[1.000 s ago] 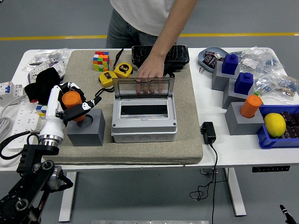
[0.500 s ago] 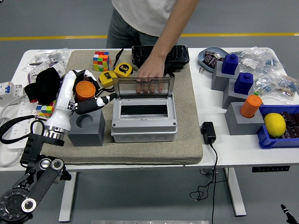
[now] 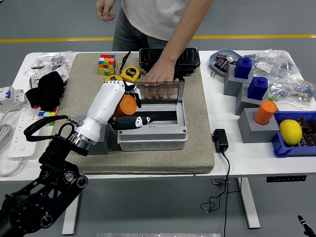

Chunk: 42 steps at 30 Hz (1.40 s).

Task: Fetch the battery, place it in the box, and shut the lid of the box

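Observation:
My left hand (image 3: 129,106) is shut on an orange battery (image 3: 125,104) and holds it over the left edge of the grey box (image 3: 153,134). The box sits mid-mat, its clear lid (image 3: 157,91) standing upright at the back. A person's hand (image 3: 159,79) rests on top of that lid and holds it up. The grey block (image 3: 102,146) with the round socket is mostly hidden behind my forearm. My right hand is just in sight at the bottom right corner.
A Rubik's cube (image 3: 106,64), yellow tape measures (image 3: 129,73) and a black case (image 3: 170,59) lie behind the box. A black adapter (image 3: 220,139) and cord sit right of the mat. Grey blocks with blue and orange pieces (image 3: 256,106) and a blue bin with a lemon (image 3: 291,132) stand right.
My left hand has carried the orange battery rightward, from above the grey block to the box's left edge. The person's other hand has come into view at the top.

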Each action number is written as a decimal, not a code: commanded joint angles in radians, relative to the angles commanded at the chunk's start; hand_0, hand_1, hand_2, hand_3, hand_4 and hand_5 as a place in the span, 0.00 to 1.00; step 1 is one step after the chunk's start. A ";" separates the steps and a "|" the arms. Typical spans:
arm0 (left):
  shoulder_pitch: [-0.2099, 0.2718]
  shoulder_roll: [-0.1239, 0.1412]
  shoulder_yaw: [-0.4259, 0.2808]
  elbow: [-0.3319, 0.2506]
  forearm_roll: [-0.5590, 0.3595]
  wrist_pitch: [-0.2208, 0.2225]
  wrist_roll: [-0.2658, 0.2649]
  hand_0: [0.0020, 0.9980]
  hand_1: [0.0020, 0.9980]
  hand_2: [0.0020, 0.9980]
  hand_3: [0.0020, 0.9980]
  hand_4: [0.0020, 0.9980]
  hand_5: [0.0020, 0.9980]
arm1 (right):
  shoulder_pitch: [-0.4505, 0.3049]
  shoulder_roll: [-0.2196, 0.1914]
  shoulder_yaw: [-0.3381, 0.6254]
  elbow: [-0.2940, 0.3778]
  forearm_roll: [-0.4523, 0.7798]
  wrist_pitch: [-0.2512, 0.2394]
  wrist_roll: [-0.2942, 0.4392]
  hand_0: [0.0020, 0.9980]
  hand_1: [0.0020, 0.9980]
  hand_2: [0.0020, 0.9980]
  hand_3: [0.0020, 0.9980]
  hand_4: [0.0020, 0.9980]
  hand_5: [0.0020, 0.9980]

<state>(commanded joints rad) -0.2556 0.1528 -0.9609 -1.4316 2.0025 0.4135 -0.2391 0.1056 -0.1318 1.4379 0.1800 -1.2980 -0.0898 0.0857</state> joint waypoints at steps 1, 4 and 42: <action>-0.014 0.003 0.027 0.012 0.015 0.009 0.003 0.03 0.00 0.00 0.00 1.00 0.27 | 0.000 0.000 0.000 0.000 0.000 0.000 0.000 0.88 0.86 0.81 0.85 1.00 1.00; -0.037 0.006 0.074 0.034 0.028 0.025 0.004 0.03 0.00 0.00 0.00 1.00 0.27 | 0.001 -0.001 -0.002 0.000 0.000 0.000 0.000 0.88 0.86 0.81 0.85 1.00 1.00; -0.252 -0.132 0.215 0.470 -0.112 0.163 -0.100 0.04 0.00 0.00 0.00 1.00 0.43 | 0.001 -0.002 -0.005 0.000 -0.023 0.003 -0.011 0.88 0.86 0.81 0.85 1.00 1.00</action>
<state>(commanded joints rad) -0.5077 0.0204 -0.7459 -0.9612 1.8909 0.5767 -0.3390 0.1066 -0.1337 1.4327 0.1800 -1.3212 -0.0868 0.0748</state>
